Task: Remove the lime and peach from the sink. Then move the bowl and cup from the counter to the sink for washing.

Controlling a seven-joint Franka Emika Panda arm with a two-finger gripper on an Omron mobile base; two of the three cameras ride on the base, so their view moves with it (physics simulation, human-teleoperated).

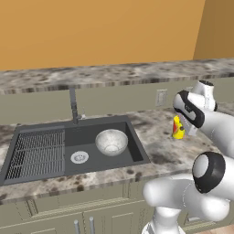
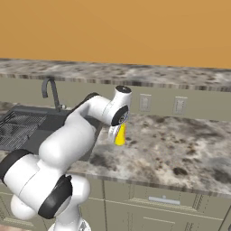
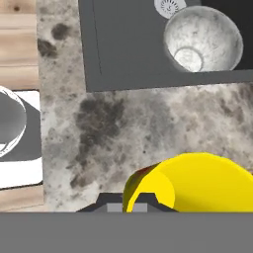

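Already sitting in the dark grey rectangular sink [image 1: 132, 151]: wide round silvery-white speckled bowl [image 1: 111, 141], at about two o'clock from the round silver drain [image 1: 79, 157]. No lime or peach seen in the basin. Remaining: small yellow cylindrical cup with reddish lower part [image 1: 178, 128], out over the mottled grey stone counter [image 2: 180, 144], at roughly three o'clock from the sink in the left base view. Two-finger gripper [image 2: 117, 134] closed tight on the cup, held near its rim as judged from the hand view, where the yellow body [image 3: 197, 183] bulges at five o'clock and the bowl [image 3: 202, 42] lies at one o'clock. Whether lifted clear of the counter or just touching it, hard to tell.

Likely step in hand: carrying the cup toward the basin.

Risks from here: slipping out of a shallow grip on a smooth round wall if swung fast; clipping the sink's near rim if carried too low; landing on the bowl and tipping or rolling rather than settling on bare basin floor; brushing the grey curved faucet [image 1: 73, 107] at twelve o'clock if carried too far back.
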